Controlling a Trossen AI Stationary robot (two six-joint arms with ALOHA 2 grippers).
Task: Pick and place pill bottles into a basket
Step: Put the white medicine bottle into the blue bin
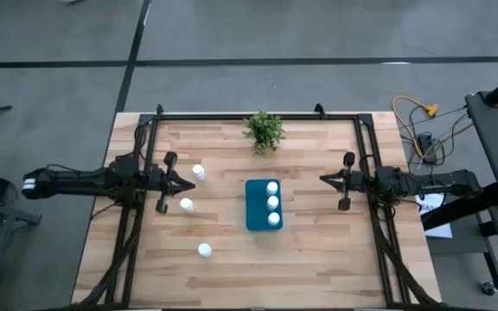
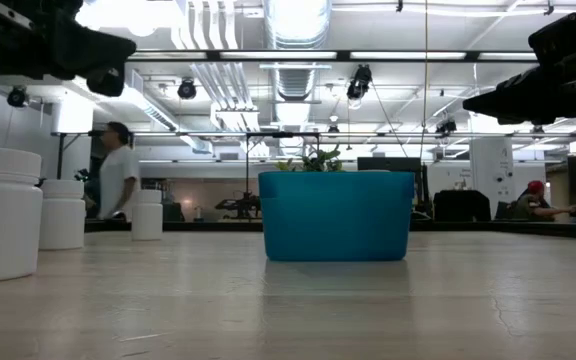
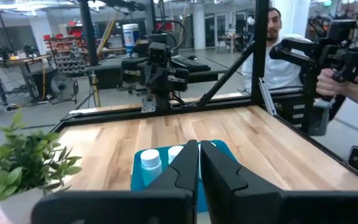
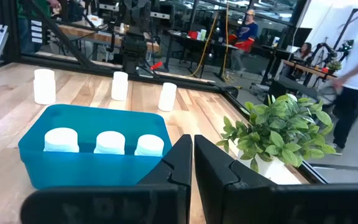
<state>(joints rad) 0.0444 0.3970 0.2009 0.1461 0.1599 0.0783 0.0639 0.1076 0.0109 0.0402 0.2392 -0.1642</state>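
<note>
Three white pill bottles (image 1: 272, 203) are standing in a row inside the teal basket (image 1: 254, 216), which is sitting just right of the frame's centre in the high view, on the wooden table (image 1: 318, 250). Three more pill bottles are standing loose on the table to the basket's left: one (image 1: 199, 172) at upper left of the basket, one (image 1: 186, 205) level with the basket's middle, and one (image 1: 204, 250) lower down, apart from the others. A small potted plant (image 1: 264, 130) is sitting above the basket, near the table's top edge.

The left gripper (image 1: 190, 182) is hovering at centre left, its tip pointing between the two upper loose bottles, its fingers (image 3: 185, 171) pressed together and holding nothing. The right gripper (image 1: 323, 180) is hanging at centre right, well apart from the basket, its fingers (image 4: 179, 162) likewise closed and empty.

In the low view, a person in a white shirt (image 2: 118, 183) is standing in the room at the left of the frame.
</note>
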